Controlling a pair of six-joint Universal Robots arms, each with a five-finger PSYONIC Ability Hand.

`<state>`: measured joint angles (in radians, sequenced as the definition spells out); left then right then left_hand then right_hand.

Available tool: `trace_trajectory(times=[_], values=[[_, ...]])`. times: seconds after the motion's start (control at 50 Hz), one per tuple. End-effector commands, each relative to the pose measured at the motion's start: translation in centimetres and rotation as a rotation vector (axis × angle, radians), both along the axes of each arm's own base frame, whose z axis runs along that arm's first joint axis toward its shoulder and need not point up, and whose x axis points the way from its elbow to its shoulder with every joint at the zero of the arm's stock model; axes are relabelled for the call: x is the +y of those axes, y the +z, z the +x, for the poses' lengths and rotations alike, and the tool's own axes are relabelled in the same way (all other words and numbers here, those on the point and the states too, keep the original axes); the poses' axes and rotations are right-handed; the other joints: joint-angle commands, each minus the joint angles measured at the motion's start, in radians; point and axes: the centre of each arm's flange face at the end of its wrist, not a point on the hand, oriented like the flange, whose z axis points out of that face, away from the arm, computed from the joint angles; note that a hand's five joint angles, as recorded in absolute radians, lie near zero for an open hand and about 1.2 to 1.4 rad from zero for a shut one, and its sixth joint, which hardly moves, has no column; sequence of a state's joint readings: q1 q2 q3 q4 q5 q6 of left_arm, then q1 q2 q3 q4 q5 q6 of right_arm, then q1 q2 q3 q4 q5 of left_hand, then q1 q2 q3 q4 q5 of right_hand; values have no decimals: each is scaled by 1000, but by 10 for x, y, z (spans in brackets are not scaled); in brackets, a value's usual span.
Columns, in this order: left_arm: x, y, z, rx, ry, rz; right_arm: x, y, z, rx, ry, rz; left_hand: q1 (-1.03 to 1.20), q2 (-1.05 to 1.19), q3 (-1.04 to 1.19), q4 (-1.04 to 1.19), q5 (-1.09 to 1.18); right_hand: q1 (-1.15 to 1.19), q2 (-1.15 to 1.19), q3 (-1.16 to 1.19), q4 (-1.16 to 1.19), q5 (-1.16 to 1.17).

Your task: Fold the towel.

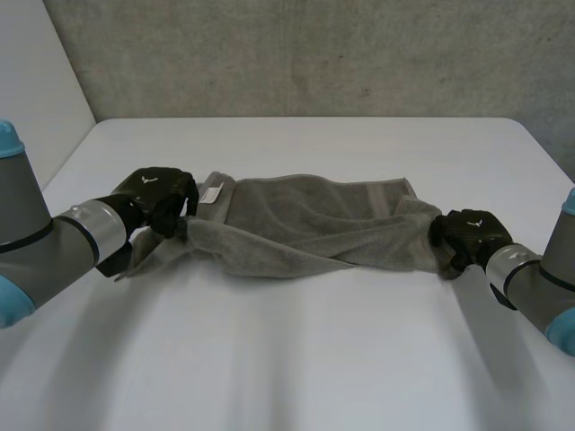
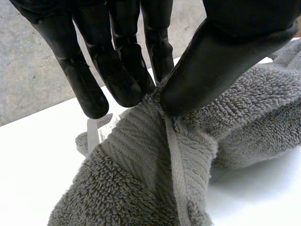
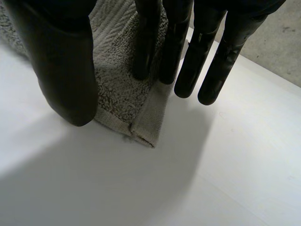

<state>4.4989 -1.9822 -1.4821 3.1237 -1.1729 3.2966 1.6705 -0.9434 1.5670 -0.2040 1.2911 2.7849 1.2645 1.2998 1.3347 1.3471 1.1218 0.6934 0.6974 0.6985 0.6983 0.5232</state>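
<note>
As the head view shows: towel [image 1: 305, 224] lies across the table [image 1: 296, 359], near edge lifted by left hand [image 1: 160, 196]
Left wrist: fingers [image 2: 120, 70] and thumb pinch a bunched end
Right wrist: fingers [image 3: 188, 61] and thumb open around the other corner
Progress: first fold barely begun

1. One grey towel [image 1: 305, 224]
2. One small white tag [image 1: 212, 192] on it
3. One white table [image 1: 296, 359]
4. Two black hands, the left hand [image 1: 160, 196] and the right hand [image 1: 467, 235]
5. Two grey arms, the left arm [image 1: 31, 247] and the right arm [image 1: 542, 287]
6. One grey wall [image 1: 314, 54] at the back
</note>
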Motion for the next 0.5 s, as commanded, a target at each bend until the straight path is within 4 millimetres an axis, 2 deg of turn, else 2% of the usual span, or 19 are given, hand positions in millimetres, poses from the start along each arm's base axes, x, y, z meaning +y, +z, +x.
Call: trace_trajectory(times=[0.02, 0.06, 0.08, 0.1, 0.12, 0.14, 0.28, 0.38, 0.4, 0.44, 0.5], values=[[0, -2, 0, -1, -1, 5, -6, -3, 0, 1, -2, -4, 132, 96, 62, 49, 100, 137, 133, 132, 132, 133], [-2, -2, 2, -2, 5, 5, -7, -2, 0, 0, -4, -7, 132, 96, 62, 49, 100, 356, 352, 351, 351, 352], [-2, -2, 2, -2, 5, 5, -7, -2, 0, 0, -4, -7, 132, 96, 62, 49, 100, 357, 353, 352, 353, 353], [-2, -2, 2, -2, 5, 5, -7, -2, 1, -3, -3, -6, 132, 96, 62, 49, 100, 514, 510, 509, 510, 510], [-2, -2, 2, -2, 7, 5, -7, -2, 1, -3, -3, -6, 132, 96, 62, 49, 100, 516, 512, 511, 511, 512], [-2, -3, 2, -2, 7, 7, -7, -1, 1, -3, -3, -6, 132, 96, 62, 49, 100, 682, 678, 677, 677, 677], [-4, -4, 5, -3, 16, 10, -4, 16, 0, -15, -10, -35, 132, 96, 62, 49, 100, 703, 699, 698, 698, 698], [-5, -6, 7, -6, 21, 13, -3, 44, -5, -66, -40, -78, 132, 96, 62, 49, 100, 703, 699, 698, 698, 698], [-5, -8, 7, -7, 23, 19, -3, 44, -5, -66, -40, -78, 132, 96, 62, 49, 100, 703, 699, 698, 698, 698], [-4, -12, 9, -13, 28, 32, -3, 61, -8, -103, -60, -99, 132, 96, 62, 49, 100, 703, 699, 698, 698, 698], [-2, -18, 14, -22, 36, 51, -6, 67, -16, -112, -84, -105, 132, 96, 62, 49, 100, 703, 699, 698, 698, 698]])
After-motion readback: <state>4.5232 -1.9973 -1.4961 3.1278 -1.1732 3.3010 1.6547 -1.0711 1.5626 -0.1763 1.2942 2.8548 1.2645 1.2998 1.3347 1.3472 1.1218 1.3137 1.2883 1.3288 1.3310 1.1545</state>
